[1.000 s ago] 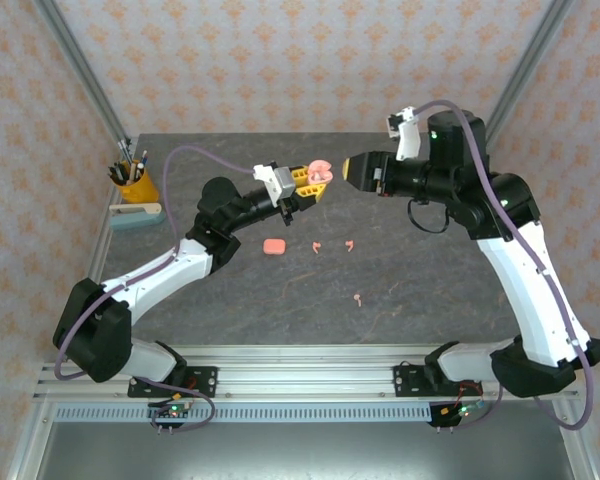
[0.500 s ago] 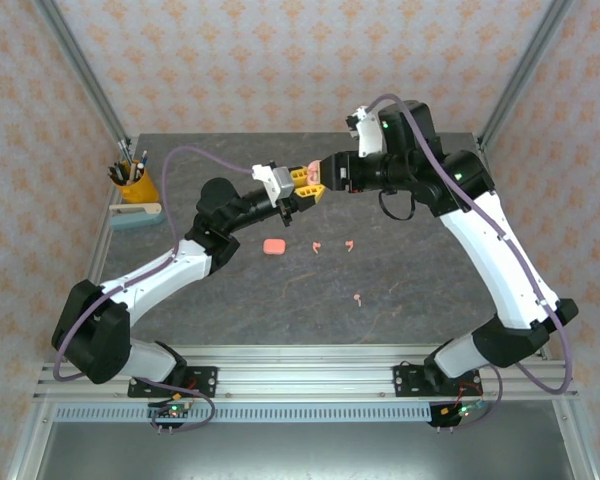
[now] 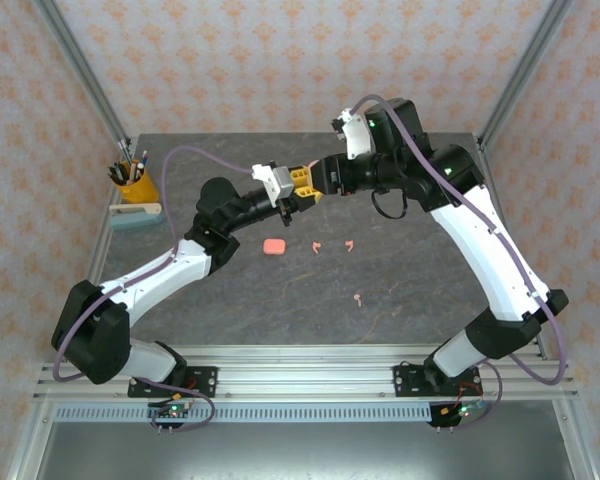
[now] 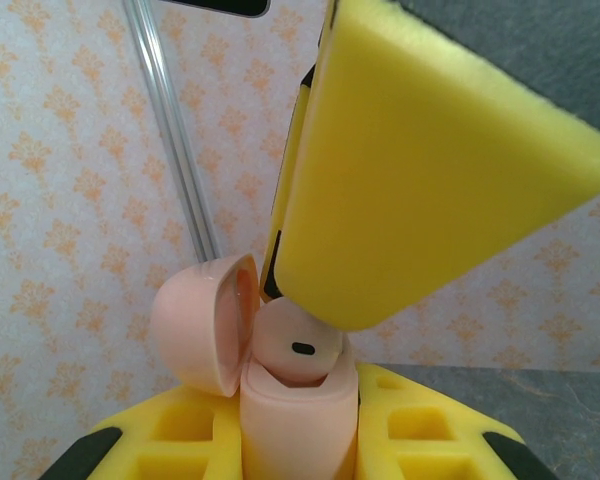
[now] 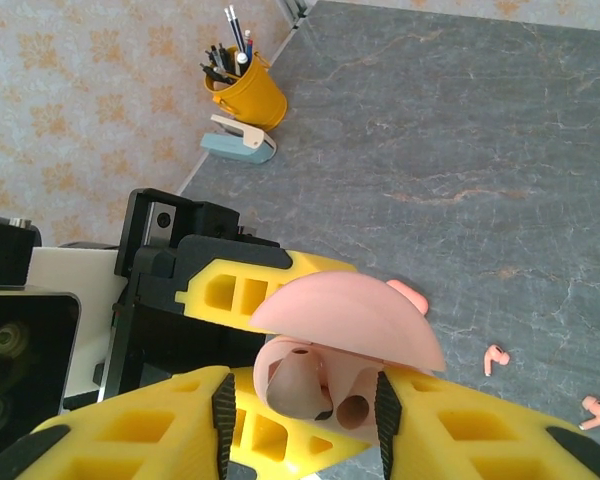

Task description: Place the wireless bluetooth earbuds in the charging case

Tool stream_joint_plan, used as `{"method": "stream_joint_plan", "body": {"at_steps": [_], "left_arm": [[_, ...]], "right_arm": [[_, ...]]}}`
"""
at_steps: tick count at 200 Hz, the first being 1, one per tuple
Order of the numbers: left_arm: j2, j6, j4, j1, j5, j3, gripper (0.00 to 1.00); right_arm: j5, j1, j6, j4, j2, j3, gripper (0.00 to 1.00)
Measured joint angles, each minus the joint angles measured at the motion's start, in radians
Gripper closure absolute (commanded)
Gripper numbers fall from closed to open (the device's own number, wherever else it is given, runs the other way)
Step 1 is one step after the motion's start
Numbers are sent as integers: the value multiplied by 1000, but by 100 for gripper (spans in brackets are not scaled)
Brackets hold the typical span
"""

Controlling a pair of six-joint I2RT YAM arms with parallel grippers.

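Left pincer [image 4: 300,455] clamps pale-pink plastic charging case [image 4: 296,415], lid hinged open leftward; yellow wedge-shaped finger [image 4: 420,170] touches its mouth.

The dark grey marbled table [image 3: 430,280] carries a yellow pen cup [image 3: 137,186] and a pale blue stapler [image 3: 135,215] at its left edge, a closed pink case [image 3: 274,246] near centre, and three tiny pink earbuds [image 3: 317,245] to its right, one lying lower.

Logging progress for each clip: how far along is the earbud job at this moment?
Done: the charging case is held up in the left gripper, lid open. In hand: one earbud sits in its mouth, the right gripper against it. Left: three earbuds and a second, closed case lie on the table.
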Motion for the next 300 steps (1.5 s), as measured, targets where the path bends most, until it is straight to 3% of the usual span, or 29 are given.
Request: {"method": "stream_joint_plan", "body": {"at_steps": [113,238,300], "left_arm": [[0,-1,-37,1,0,2,100],[0,-7,-62,1,-3,2,100],[0,-7,-57,-1,-5,8,100]], "right_arm": [[122,55,-63,-69,59,68,62],[178,68,-85,-79,61,68,82],[211,77,-63,-63,43,61,85]]}}
